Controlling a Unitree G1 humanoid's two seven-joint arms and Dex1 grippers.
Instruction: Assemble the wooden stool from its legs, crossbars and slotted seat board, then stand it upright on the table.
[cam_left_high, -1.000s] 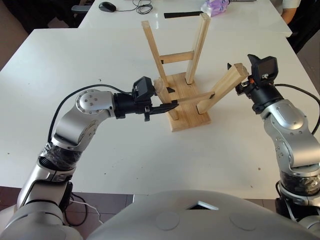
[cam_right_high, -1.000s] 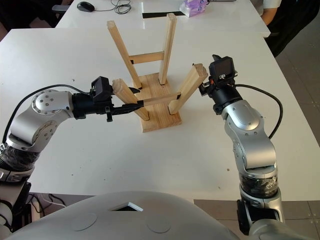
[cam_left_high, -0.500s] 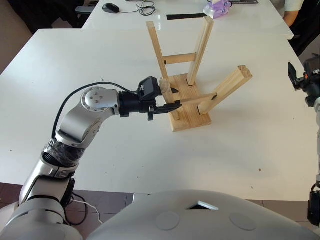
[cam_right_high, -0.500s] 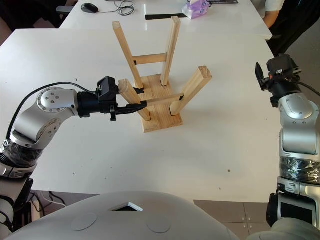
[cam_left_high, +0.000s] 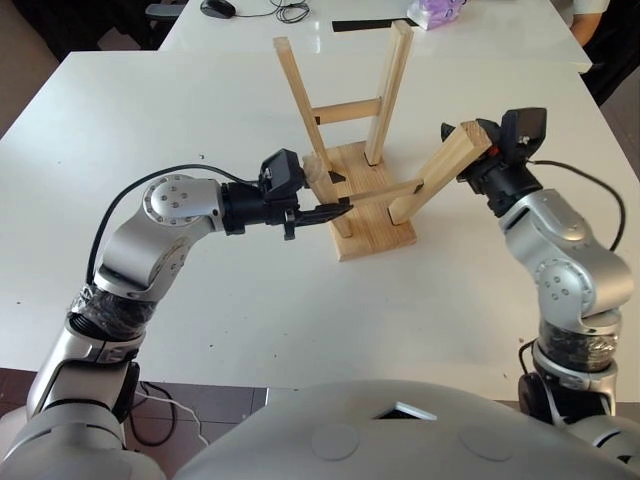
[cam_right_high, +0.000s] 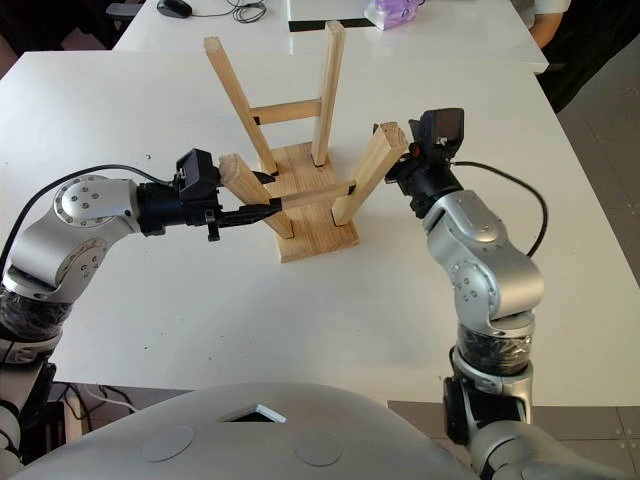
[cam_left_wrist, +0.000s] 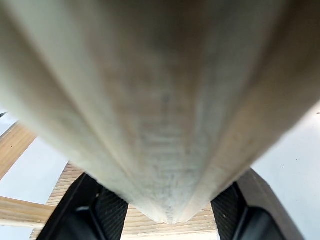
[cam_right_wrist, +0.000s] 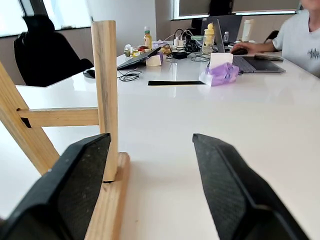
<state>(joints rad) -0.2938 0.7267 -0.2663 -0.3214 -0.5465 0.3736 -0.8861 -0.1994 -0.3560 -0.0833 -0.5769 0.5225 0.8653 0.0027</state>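
Note:
The wooden stool lies upside down, its seat board (cam_left_high: 382, 228) flat on the white table. Two rear legs (cam_left_high: 296, 95) stand upright, joined by a crossbar (cam_left_high: 345, 108). The front pair leans outward, joined by a second crossbar (cam_left_high: 388, 192). My left gripper (cam_left_high: 332, 210) is shut on the front-left leg (cam_left_high: 318, 168), which runs between its fingers (cam_left_wrist: 100, 215) in the left wrist view. My right gripper (cam_left_high: 482, 165) is open beside the top end of the front-right leg (cam_left_high: 440, 175), with nothing between its fingers (cam_right_wrist: 65, 195).
A second white table stands behind, carrying a mouse (cam_left_high: 216, 8), cables, a black strip (cam_left_high: 365, 24) and a purple packet (cam_left_high: 440, 10). Bare tabletop (cam_left_high: 150, 110) spreads to the left of the stool and in front of it.
The right arm, which had swung far out to the right half a second ago, is back at the top of the front-right leg. My left gripper kept its hold.

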